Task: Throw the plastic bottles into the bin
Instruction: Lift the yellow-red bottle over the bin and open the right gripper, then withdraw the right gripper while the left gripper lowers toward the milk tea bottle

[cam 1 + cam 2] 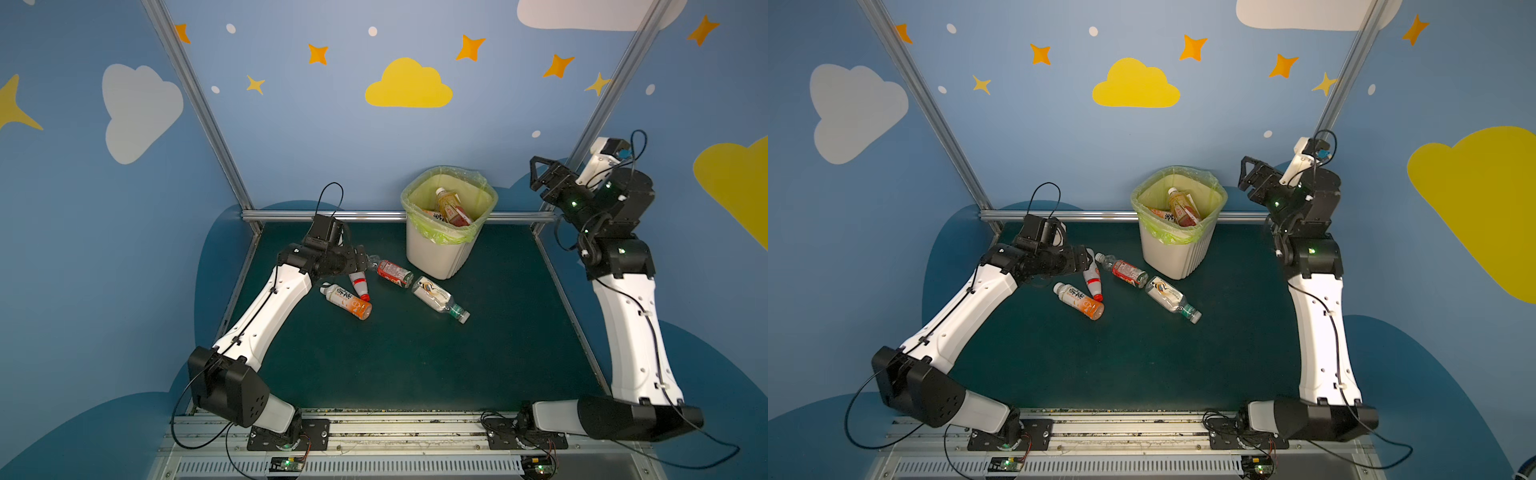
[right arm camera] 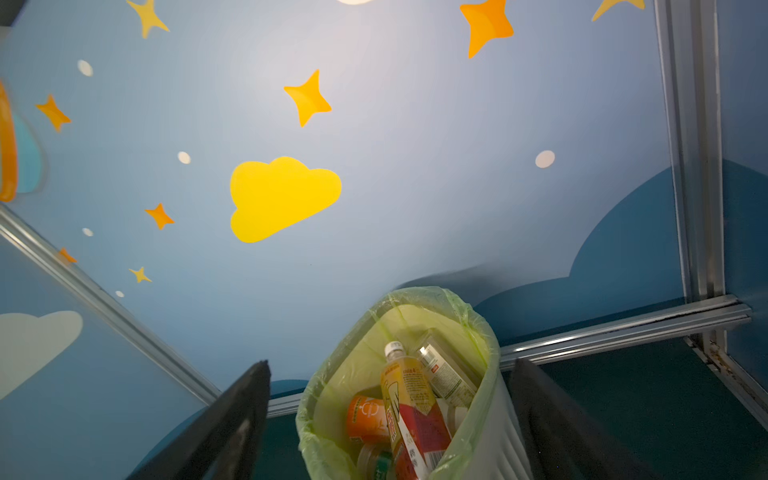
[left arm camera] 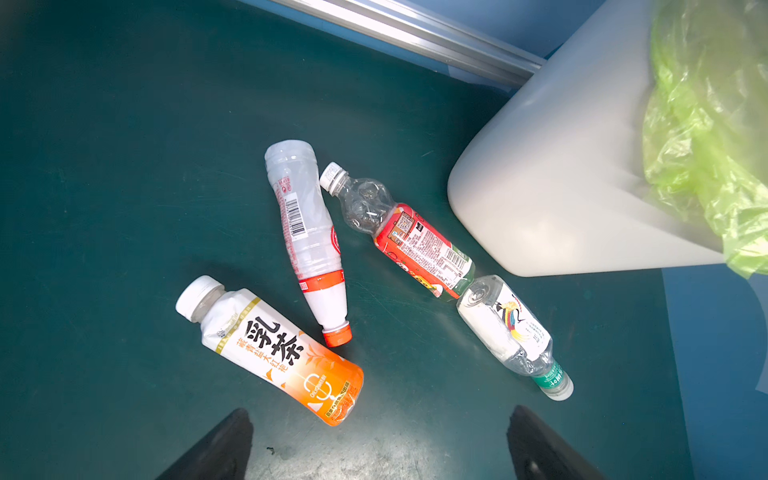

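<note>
1. Four plastic bottles (image 3: 282, 353) lie on the mat (image 1: 415, 365) near its back edge, just in front of the bin (image 1: 432, 257) (more are already inside).
2. Left gripper (image 3: 380, 449) hangs over them, jaws apart, empty. Right gripper (image 1: 538, 174) is up by the back right corner, also spread and empty.
3. They look empty, so light, squashy, slick and keen to roll. I'd pinch the milky bottle (image 3: 307, 241) across its labelled middle, not the tapering neck.
</note>
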